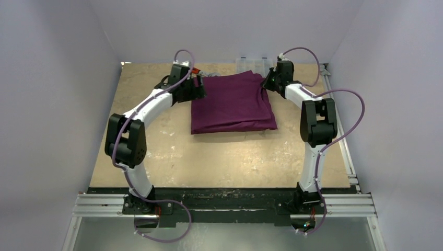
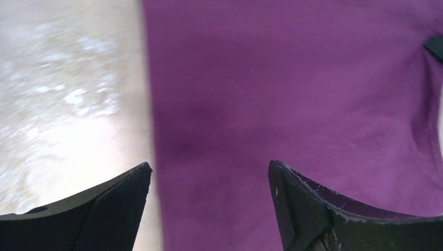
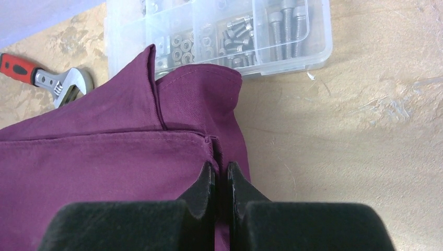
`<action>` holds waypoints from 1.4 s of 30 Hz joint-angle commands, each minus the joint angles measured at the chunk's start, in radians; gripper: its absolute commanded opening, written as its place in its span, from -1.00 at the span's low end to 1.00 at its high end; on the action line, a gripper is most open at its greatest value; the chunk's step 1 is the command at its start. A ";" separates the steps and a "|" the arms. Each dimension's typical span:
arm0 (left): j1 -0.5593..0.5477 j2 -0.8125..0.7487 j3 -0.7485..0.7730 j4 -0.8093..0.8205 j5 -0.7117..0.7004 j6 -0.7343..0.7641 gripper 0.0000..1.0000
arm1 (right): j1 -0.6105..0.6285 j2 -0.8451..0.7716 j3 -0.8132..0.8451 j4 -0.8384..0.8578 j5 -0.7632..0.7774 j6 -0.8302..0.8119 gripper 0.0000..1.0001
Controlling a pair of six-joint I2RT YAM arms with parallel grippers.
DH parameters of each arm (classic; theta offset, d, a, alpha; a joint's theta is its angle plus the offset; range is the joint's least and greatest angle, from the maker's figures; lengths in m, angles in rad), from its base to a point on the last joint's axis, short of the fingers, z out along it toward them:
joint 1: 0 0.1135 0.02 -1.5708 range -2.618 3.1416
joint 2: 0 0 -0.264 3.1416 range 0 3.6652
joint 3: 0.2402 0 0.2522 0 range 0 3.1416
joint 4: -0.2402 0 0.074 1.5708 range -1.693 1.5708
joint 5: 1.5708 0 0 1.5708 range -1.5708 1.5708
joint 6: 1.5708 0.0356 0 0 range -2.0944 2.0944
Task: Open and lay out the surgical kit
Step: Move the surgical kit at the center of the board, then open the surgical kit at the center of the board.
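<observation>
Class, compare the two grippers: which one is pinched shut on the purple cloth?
The right gripper: its jaws are closed on a folded edge of the purple cloth, whereas the left gripper stands wide open above the cloth's opposite edge, gripping nothing.

Both arms reach forward from their bases, elbows bowed outward and wrists turned in toward each other. The left hand point(image 1: 197, 86) has its fingers point(image 2: 120, 204) spread wide apart. The right hand point(image 1: 267, 82) has its fingers point(image 3: 203, 183) pinched together on the edge of the dark-purple cloth point(image 1: 232, 102).
</observation>
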 commanded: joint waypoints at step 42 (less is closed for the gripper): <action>-0.656 0.487 0.591 0.034 -0.241 0.386 0.25 | -0.340 -0.654 -0.412 -0.620 0.096 0.188 0.85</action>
